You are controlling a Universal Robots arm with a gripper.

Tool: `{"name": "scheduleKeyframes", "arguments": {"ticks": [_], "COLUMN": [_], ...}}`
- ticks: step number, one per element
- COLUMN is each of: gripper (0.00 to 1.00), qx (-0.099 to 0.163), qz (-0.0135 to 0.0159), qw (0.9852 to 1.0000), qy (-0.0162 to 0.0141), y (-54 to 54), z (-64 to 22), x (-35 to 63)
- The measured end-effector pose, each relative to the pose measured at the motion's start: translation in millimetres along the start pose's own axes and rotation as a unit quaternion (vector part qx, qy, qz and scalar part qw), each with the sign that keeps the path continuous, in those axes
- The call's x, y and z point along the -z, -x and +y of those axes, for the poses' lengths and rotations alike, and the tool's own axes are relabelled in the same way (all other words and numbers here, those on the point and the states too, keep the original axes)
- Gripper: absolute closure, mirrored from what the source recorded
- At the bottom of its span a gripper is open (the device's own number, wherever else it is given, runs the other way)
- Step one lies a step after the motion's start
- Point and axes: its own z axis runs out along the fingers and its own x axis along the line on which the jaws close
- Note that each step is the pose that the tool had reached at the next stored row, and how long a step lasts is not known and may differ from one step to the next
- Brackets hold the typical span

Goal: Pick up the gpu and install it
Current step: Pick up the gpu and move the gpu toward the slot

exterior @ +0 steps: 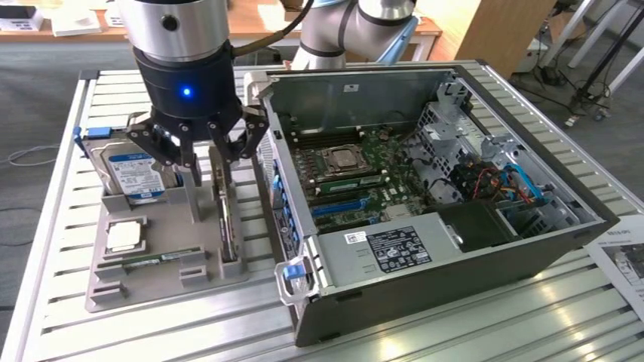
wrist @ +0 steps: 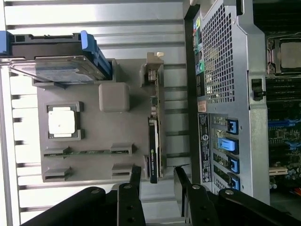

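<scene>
Gripper (exterior: 208, 197): claw part open, holding nothing, poised over the gpu (exterior: 231, 230) with one finger on either side of it. The gpu stands on edge in the grey fixture tray (exterior: 151, 283), on the side nearest the open computer case (exterior: 523, 249). A hard drive (exterior: 136, 173) and CPU (exterior: 123, 236) sit in the same tray.
</scene>
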Motion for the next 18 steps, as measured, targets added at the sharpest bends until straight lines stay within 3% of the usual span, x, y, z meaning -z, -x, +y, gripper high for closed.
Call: {"name": "scheduleKeyframes", "arguments": {"ticks": [18], "gripper": [0.58], "qx": [0.000], "qz": [0.0000], "qw": [1.0000], "qy": [0.0000], "y": [4.6], "z": [-3.9], "x": [-32.8]}}
